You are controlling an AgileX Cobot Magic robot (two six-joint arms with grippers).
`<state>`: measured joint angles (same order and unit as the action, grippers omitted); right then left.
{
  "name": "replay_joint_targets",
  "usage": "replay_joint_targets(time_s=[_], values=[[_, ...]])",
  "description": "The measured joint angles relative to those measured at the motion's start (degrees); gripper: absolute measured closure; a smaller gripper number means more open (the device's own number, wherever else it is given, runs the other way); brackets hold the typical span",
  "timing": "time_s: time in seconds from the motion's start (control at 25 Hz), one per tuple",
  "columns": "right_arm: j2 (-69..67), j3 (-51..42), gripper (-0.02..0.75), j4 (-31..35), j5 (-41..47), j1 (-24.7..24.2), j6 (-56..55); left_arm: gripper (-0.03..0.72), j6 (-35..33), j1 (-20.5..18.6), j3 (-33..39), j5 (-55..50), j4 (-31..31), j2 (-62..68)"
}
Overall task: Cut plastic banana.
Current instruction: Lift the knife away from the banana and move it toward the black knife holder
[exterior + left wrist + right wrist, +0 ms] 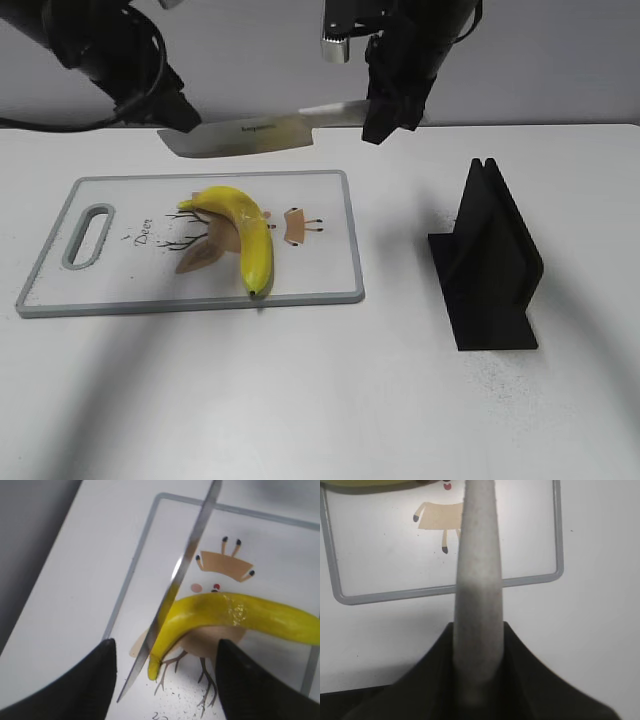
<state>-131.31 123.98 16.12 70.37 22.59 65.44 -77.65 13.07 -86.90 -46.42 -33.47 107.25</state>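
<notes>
The plastic banana [245, 230] lies whole on the white cutting board [120, 280], stem end at the back left, dark tip toward the front. It also shows in the left wrist view [235, 617]. My right gripper [390, 110] is shut on the knife [250, 135] by its handle [477, 610] and holds the blade level in the air above the board's far edge. The blade [185, 570] crosses over the banana in the left wrist view. My left gripper [165, 680] is open and empty, hovering above the banana's stem end.
A black knife stand [490, 265] stands on the white table to the right of the board. The board has a grey rim, a handle slot [88, 235] at its left and a deer drawing under the banana.
</notes>
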Motion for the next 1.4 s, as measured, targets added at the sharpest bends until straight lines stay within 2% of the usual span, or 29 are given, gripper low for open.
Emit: replay_joint_targets(time_s=[0.08, 0.16, 0.32, 0.48, 0.64, 0.84, 1.0, 1.24, 1.4], values=[[0.79, 0.00, 0.547, -0.14, -0.07, -0.06, -0.99, 0.076, 4.23, -0.08, 0.10, 1.60, -0.01, -1.74], [1.71, 0.00, 0.547, -0.21, -0.07, -0.06, -5.63, 0.076, 11.38, -0.20, 0.10, 2.99, 0.95, -3.32], [3.64, 0.00, 0.547, -0.21, -0.07, -0.06, -18.77, 0.092, 28.47, -1.24, 0.10, 3.88, 9.17, -6.64], [5.58, 0.00, 0.547, -0.21, -0.02, -0.06, -26.63, 0.098, 45.77, -2.78, 0.10, 1.44, 19.00, -8.61], [7.66, 0.00, 0.547, -0.83, 0.03, -0.06, -34.69, 0.098, 56.71, -4.13, 0.10, -7.99, 24.90, -9.01], [11.83, 0.00, 0.547, -2.67, 0.08, -0.06, -44.18, 0.099, 66.45, -4.76, 0.10, -20.52, 30.35, -9.01], [16.64, -2.81, 0.547, -2.79, 0.08, -0.06, -51.84, 0.099, 70.86, -4.76, 0.32, -23.07, 32.10, -9.23], [26.47, -16.76, 0.547, -2.79, 0.03, -0.06, -58.32, 0.099, 72.16, -4.76, 3.49, -23.19, 30.20, -14.28], [33.72, -25.53, 0.547, -2.79, 0.09, -0.06, -59.87, 0.099, 72.16, -4.76, 8.24, -23.19, 30.05, -20.16]])
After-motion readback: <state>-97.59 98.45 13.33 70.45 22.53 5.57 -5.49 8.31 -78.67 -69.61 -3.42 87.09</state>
